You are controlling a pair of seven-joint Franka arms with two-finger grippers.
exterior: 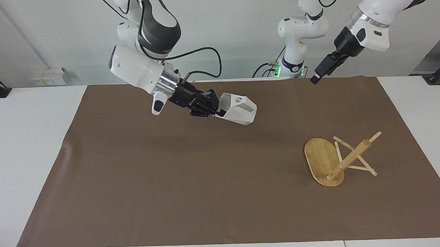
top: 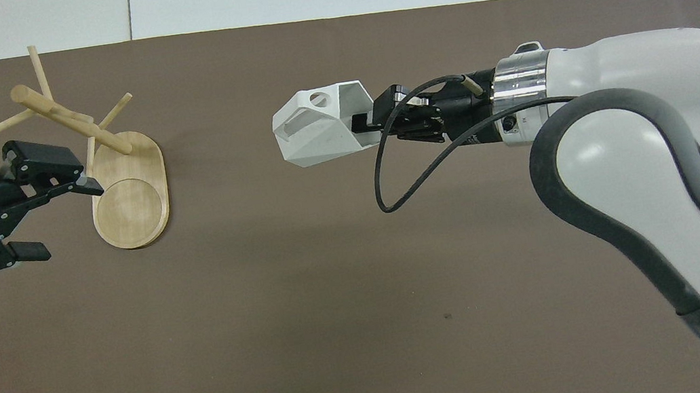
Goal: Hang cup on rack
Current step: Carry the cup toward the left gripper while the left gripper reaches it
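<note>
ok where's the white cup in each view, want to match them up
Facing view: the cup is above centre, in the air over the brown mat, held by the right tool.
Overhead view: the cup is just above centre, held by the same tool.
Shared landmark: the rack, at the lower right of the facing view and the upper left of the overhead view.

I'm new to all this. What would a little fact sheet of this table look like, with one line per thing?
Cup: small white faceted cup, held on its side in the air over the brown mat.
Right gripper: jaws shut on the cup's rim.
Rack: light bamboo mug tree with an oval base, on the mat at the left arm's end, no cup on its pegs.
Left gripper: jaws open, empty, raised above the mat beside the rack.
</note>
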